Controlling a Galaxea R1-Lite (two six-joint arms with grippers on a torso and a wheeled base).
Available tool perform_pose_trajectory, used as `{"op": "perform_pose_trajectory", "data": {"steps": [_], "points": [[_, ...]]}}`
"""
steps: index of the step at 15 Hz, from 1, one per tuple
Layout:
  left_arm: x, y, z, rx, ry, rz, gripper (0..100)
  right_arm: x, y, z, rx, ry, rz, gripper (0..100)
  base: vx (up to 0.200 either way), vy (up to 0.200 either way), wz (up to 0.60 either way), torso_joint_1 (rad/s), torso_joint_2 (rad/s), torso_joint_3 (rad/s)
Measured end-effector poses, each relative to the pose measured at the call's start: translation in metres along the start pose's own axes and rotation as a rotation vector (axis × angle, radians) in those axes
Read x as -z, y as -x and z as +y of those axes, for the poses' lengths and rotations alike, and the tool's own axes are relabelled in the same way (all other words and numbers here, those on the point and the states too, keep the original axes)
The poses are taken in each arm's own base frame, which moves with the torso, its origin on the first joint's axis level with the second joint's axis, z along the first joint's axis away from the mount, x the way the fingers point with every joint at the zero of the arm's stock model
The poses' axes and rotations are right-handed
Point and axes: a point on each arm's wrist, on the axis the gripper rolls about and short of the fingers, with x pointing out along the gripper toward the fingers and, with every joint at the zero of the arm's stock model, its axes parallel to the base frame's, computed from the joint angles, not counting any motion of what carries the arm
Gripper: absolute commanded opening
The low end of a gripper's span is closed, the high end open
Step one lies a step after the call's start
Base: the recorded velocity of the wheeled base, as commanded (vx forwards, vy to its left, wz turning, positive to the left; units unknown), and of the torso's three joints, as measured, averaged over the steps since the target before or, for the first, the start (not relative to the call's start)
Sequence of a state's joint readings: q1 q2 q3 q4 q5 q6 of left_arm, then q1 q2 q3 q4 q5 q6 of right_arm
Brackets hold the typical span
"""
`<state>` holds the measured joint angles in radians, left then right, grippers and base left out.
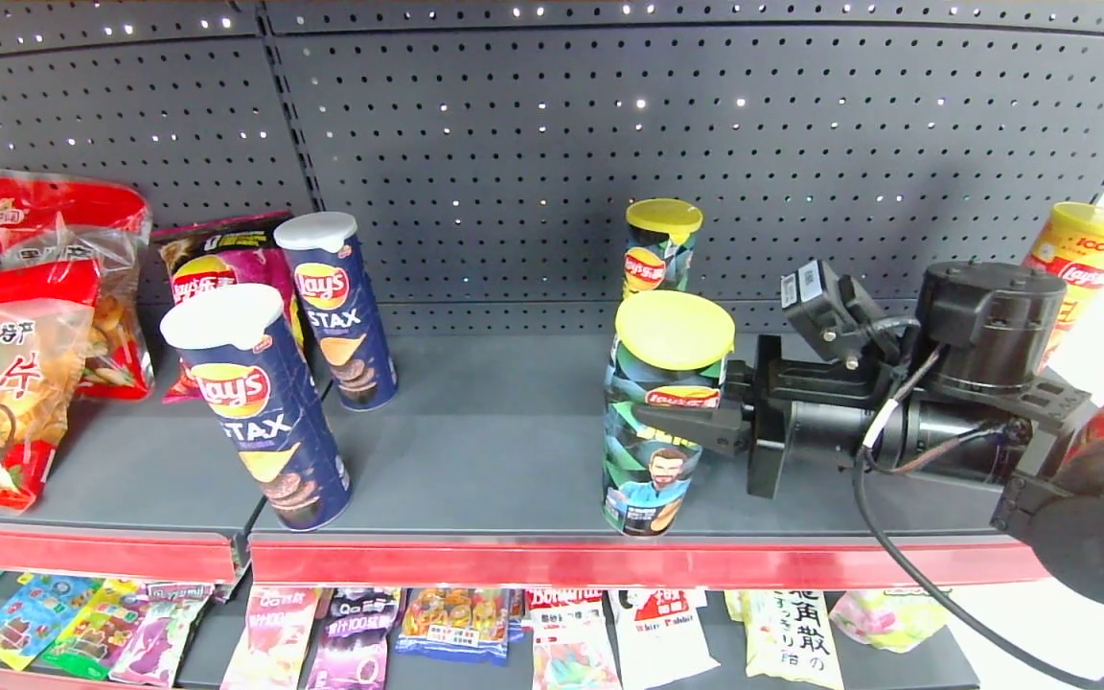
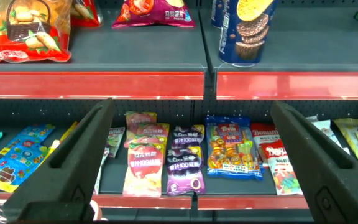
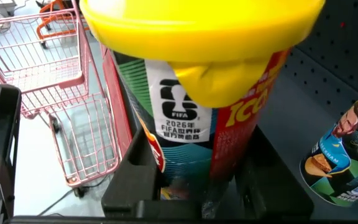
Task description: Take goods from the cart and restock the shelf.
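The right gripper (image 1: 696, 422) reaches in from the right side and is closed around a tall chip can (image 1: 653, 474) with a yellow lid and a green-and-black label. One dark finger (image 1: 691, 426) lies across the can's front, about halfway up. From the right wrist view the same can (image 3: 216, 112) stands between the two fingers of that gripper (image 3: 204, 186), the lid looming above them.

The can is upright at the front of the grey shelf (image 1: 494, 431), its base just behind the red edge strip (image 1: 514, 561). I cannot tell whether the base presses on the board. Straight behind it, near the pegboard wall (image 1: 705, 125), stands a second can (image 1: 662, 247) of the same kind.

Well to the left are two blue cans with white lids, one (image 1: 260, 402) at the front edge and one (image 1: 336, 307) farther back. Bags of snacks (image 1: 6, 383) crowd the far left end. A yellow can (image 1: 1079, 259) stands at the far right, past the arm.

The left gripper (image 2: 191, 174) is lower down, its fingers (image 2: 67, 168) spread wide with nothing between them. It faces the lower shelf, where flat packets (image 2: 232, 149) lie side by side.

A pink wire cart (image 3: 61, 93) is on the floor in front of the shelf.
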<state>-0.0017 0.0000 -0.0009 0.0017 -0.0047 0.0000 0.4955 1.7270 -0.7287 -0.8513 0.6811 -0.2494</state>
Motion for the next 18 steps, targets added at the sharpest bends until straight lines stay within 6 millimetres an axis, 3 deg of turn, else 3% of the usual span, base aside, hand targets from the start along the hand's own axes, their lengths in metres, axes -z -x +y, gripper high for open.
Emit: {"op": "perform_pose_trajectory", "data": {"steps": [1, 2, 10, 18], "points": [[0.0, 0.0, 0.0, 0.0, 0.0, 0.0, 100, 0.0, 0.0, 0.0, -0.001, 0.007, 0.0, 0, 0.0, 0.0, 0.0, 0.0, 0.0, 0.0], [0.0, 0.0, 0.0, 0.0, 0.0, 0.0, 100, 0.0, 0.0, 0.0, -0.001, 0.009, 0.0, 100, 0.0, 0.0, 0.0, 0.0, 0.0, 0.0], [0.0, 0.0, 0.0, 0.0, 0.0, 0.0, 100, 0.001, 0.002, 0.002, 0.0, 0.004, 0.006, 100, 0.0, 0.0, 0.0, 0.0, 0.0, 0.0], [0.0, 0.0, 0.0, 0.0, 0.0, 0.0, 100, 0.008, 0.031, 0.025, 0.001, -0.03, 0.039, 100, 0.0, 0.0, 0.0, 0.0, 0.0, 0.0]]}}
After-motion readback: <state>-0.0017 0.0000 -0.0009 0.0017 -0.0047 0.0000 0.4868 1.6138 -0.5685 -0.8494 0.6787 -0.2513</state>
